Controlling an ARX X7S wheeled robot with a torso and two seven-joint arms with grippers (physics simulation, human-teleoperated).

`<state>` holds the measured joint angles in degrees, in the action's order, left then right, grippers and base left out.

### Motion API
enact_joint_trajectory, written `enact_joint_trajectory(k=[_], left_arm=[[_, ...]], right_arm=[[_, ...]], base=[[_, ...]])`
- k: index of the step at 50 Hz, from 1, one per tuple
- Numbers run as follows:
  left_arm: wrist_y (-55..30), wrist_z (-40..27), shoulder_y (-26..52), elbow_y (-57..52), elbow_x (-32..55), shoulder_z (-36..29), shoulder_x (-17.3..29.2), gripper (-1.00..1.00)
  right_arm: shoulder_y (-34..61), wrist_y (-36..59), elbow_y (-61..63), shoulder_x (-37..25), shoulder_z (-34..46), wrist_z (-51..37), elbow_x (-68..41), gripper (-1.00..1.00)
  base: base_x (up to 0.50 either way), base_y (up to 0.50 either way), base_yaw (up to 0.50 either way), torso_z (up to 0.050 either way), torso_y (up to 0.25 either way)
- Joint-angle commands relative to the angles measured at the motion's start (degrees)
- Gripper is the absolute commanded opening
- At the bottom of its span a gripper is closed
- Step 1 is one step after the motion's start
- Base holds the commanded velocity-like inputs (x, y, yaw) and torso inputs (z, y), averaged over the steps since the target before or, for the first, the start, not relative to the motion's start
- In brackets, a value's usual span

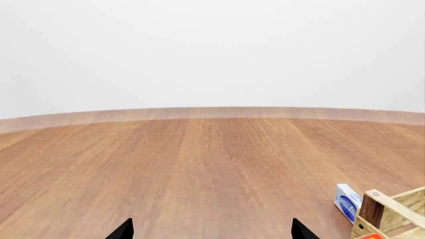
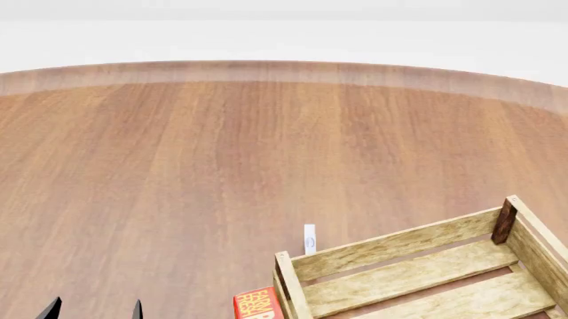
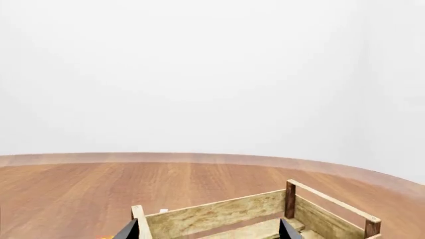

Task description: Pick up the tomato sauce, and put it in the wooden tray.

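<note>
The tomato sauce can is out of view in all frames. The wooden tray (image 2: 400, 256), a pale slatted crate with darker corner posts, stands on the wooden floor at the head view's lower right; nothing shows inside the part I can see. Its corner shows in the left wrist view (image 1: 391, 211), and its far wall shows in the right wrist view (image 3: 219, 214). My left gripper (image 2: 95, 311) is open and empty at the lower left, well left of the tray, and also shows in its wrist view (image 1: 212, 231). My right gripper (image 3: 209, 231) is open and empty, facing the tray.
A red box with yellow print (image 2: 257, 304) stands against the tray's left corner, cut off by the frame edge. A small white-and-blue carton (image 2: 309, 238) stands just beyond the tray's far wall, also in the left wrist view (image 1: 347, 201). A low skirting (image 2: 284, 70) rims the floor.
</note>
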<state>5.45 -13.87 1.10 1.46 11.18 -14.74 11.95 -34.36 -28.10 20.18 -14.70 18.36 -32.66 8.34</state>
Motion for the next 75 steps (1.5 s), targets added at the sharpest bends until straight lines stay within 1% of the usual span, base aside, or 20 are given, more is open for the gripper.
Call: enact_joint_trajectory(k=[1, 12, 20, 29, 44, 63, 75], left_arm=[[0.04, -0.22, 0.12, 0.03, 0.33, -0.25, 0.2, 1.0], [-0.24, -0.67, -0.03, -0.45, 0.34, -0.61, 0.45, 1.0], [-0.13, -0.83, 0.01, -0.41, 0.45, -0.81, 0.58, 1.0], [-0.3, -1.08, -0.03, -0.75, 0.67, -1.01, 0.78, 1.0], [0.04, -1.32, 0.0, -0.58, 0.96, -1.34, 1.07, 1.0], [0.2, -1.79, 0.19, -0.42, 1.32, -1.83, 1.39, 1.0], [0.64, -1.98, 0.44, 0.23, 1.4, -2.13, 1.59, 1.0]], right_arm=[[0.18, -2.45, -3.6, 0.94, -0.21, -2.59, 0.53, 1.0], [0.51, -2.32, -3.9, 0.68, -0.54, -3.44, -0.81, 1.0], [0.97, -2.92, -7.18, 0.8, 0.44, -3.63, -1.18, 1.0], [1.0, -2.71, -8.45, 0.81, 1.48, -3.79, 0.1, 1.0], [1.28, -3.11, -10.74, 0.66, 3.01, -3.68, -1.26, 1.0], [2.21, -3.7, -15.04, 1.05, 4.47, -3.96, -3.73, 1.0], [3.23, -4.9, -16.96, 1.21, 4.68, -3.87, -7.99, 1.0]], base=[[0.0, 0.0, 0.0, 0.0, 0.0], [0.0, 0.0, 0.0, 0.0, 0.0], [0.0, 0.0, 0.0, 0.0, 0.0], [0.0, 0.0, 0.0, 0.0, 0.0], [0.0, 0.0, 0.0, 0.0, 0.0], [0.0, 0.0, 0.0, 0.0, 0.0], [0.0, 0.0, 0.0, 0.0, 0.0]])
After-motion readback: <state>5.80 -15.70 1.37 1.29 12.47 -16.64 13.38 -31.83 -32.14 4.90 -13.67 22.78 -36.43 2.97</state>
